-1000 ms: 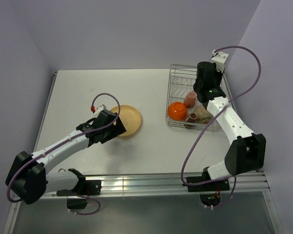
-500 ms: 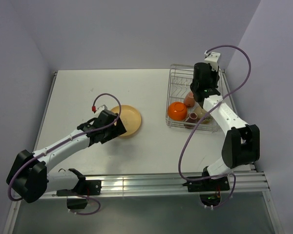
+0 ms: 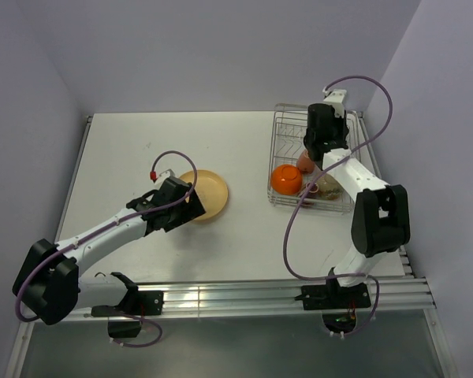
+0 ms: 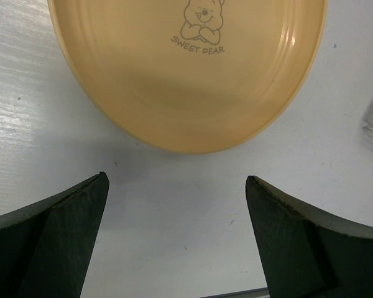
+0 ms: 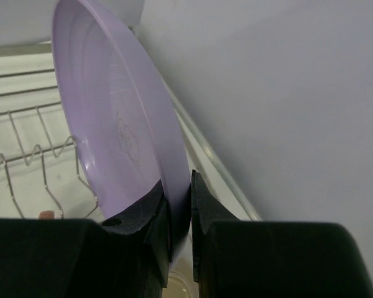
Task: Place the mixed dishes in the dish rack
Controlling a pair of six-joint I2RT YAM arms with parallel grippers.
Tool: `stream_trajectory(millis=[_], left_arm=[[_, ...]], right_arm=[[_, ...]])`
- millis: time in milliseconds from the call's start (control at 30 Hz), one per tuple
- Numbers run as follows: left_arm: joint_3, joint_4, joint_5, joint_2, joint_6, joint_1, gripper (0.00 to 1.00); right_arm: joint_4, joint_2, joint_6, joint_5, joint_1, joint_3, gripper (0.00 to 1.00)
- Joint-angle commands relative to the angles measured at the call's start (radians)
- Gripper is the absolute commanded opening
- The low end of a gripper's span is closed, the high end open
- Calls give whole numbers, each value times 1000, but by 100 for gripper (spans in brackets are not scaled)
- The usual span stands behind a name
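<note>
My right gripper (image 5: pixel 180 180) is shut on the rim of the large lilac plate (image 5: pixel 112 118). It holds the plate on edge above the tines of the silver wire dish rack (image 5: pixel 25 158). In the top view that gripper (image 3: pixel 322 135) hangs over the rack (image 3: pixel 282 126) and hides the plate. The orange bowl (image 3: pixel 286 179), the pink mug (image 3: pixel 305 162) and a pale bowl (image 3: pixel 329 187) sit in the rack. The small black cup is hidden. My left gripper (image 4: pixel 177 180) is open just short of a pale yellow dish with a bear print (image 4: pixel 193 68), which lies flat on the table (image 3: pixel 204 194).
The side wall (image 5: pixel 286 93) is close to the right of the lilac plate and the rack. The white table (image 3: pixel 134 150) ends at a metal rail (image 3: pixel 221 293) along the near edge. A purple cable (image 3: pixel 299 220) loops from the right arm over the rack's front.
My right arm has lowered its wrist over the rack, with the forearm turning inward. My left arm has barely moved.
</note>
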Motion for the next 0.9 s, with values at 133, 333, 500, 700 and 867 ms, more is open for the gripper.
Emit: stream_trajectory(millis=[133, 333, 500, 700, 867], left_arm=[[20, 28, 7, -2, 24, 2, 99], [29, 16, 12, 42, 19, 13, 99], [17, 35, 7, 73, 1, 13, 98], [-18, 58, 0, 79, -39, 16, 95], [-35, 60, -14, 60, -84, 21, 86]], right_arm=[[-52, 64, 66, -35, -6, 88, 0], [-199, 68, 177, -75, -6, 147, 87], [-256, 13, 216, -52, -3, 145, 100], [-328, -161, 290, -61, 40, 101, 100], [-435, -281, 353, -61, 144, 36, 100]])
